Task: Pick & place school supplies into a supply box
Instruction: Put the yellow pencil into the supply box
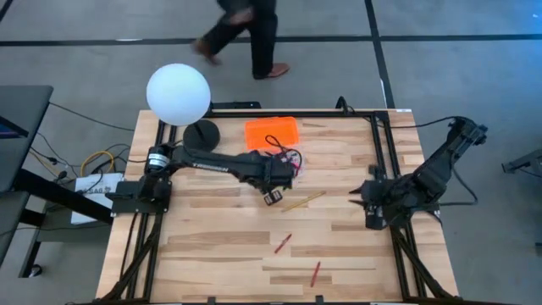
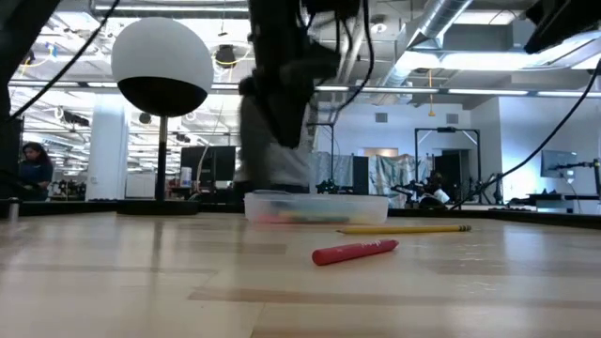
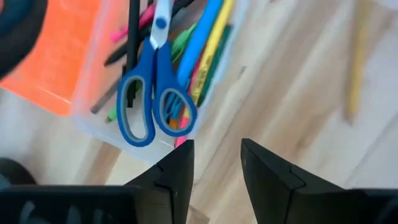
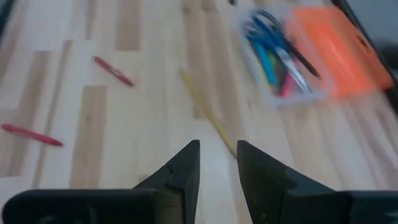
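Note:
The supply box, clear plastic, lies open on the table with its orange lid flat beside it on the far side. Inside, blue-handled scissors lie on top of several coloured pens. My left gripper hovers open just near of the box, fingers pointing down, nothing between them. A yellow pencil and two red pens lie loose on the wood. My right gripper waits open at the right, above the table, empty in the right wrist view.
A white globe lamp stands at the far left on a dark round base. A black frame rail runs along the table's right side. Bare wood lies around the loose pens. A person walks on the floor beyond the far edge.

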### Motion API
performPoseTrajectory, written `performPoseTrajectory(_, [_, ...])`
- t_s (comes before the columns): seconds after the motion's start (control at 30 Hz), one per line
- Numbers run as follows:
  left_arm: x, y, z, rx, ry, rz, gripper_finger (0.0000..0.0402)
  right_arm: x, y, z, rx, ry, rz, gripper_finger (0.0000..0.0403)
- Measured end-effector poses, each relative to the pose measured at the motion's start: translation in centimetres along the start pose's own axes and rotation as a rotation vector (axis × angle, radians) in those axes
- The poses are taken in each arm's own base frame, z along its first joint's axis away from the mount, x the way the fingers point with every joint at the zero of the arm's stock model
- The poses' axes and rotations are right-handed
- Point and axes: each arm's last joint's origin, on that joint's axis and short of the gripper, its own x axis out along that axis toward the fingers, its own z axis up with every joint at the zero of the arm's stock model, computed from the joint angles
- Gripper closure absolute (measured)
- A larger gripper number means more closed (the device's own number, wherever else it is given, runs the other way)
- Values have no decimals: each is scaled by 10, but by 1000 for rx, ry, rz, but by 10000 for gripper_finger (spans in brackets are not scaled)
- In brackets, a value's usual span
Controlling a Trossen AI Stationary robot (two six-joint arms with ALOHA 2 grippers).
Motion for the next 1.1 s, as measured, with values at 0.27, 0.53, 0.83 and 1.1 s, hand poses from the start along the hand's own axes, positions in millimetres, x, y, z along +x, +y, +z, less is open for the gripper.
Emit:
performPoseTrajectory(0.27, [-41,-34,-32,123,-137,23,274,43,5,7,-127,-144,63,305])
performPoseTrajectory(0.53, [-67,-50,-74,109,-265,-51,274,87,-26,26,-96,-105,205,305])
performPoseTrajectory(0.83, [-70,-28,-130,-70,-430,-174,274,150,-50,23,-115,53,328,305])
performPoseTrajectory(1.1, [-68,-1,-172,-180,-597,-377,274,184,-62,9,-115,181,375,305])
